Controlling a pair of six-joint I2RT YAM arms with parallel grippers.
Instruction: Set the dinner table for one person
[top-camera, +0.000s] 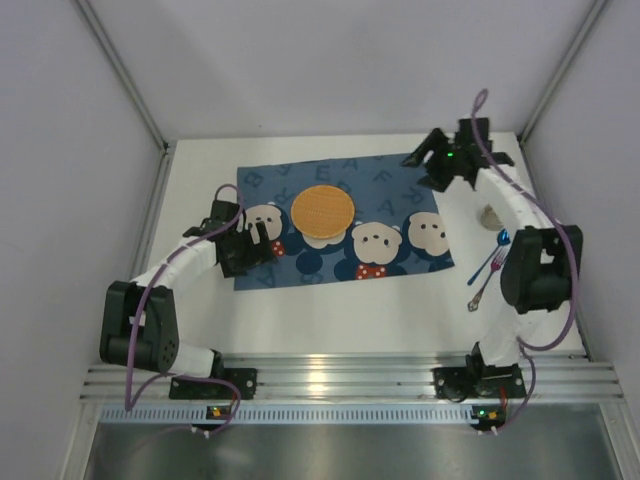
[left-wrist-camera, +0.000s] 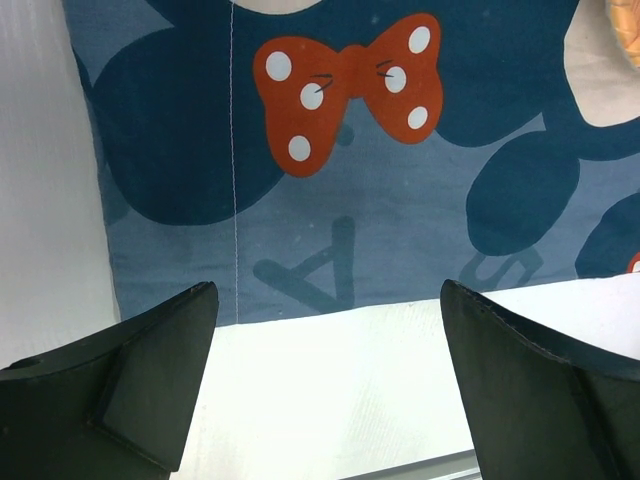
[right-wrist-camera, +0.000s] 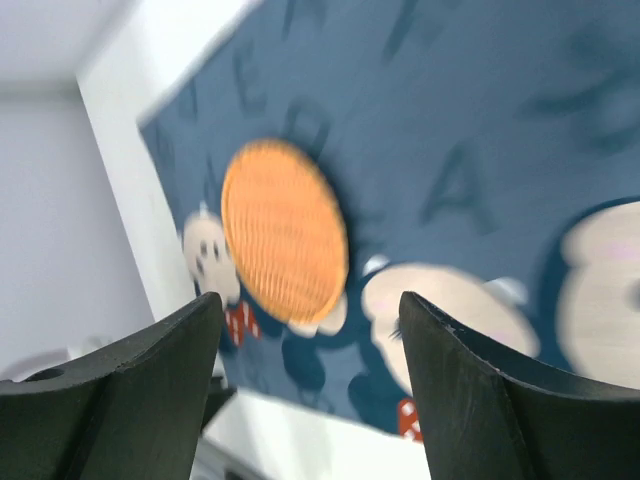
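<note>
Dinner table (top-camera: 340, 315) spread beneath both pincers: with right pincer (right-wrist-camera: 305, 320) parted and empty above the placemat (top-camera: 300, 265), move right toward the cup beside the mat; left pincer (left-wrist-camera: 328, 300) wide, empty.

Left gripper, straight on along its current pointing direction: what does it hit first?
Likely the dinner table, just short of the blue placemat, or the placemat's near edge itself; depth is unclear. The left gripper holds nothing, jaws open.
</note>
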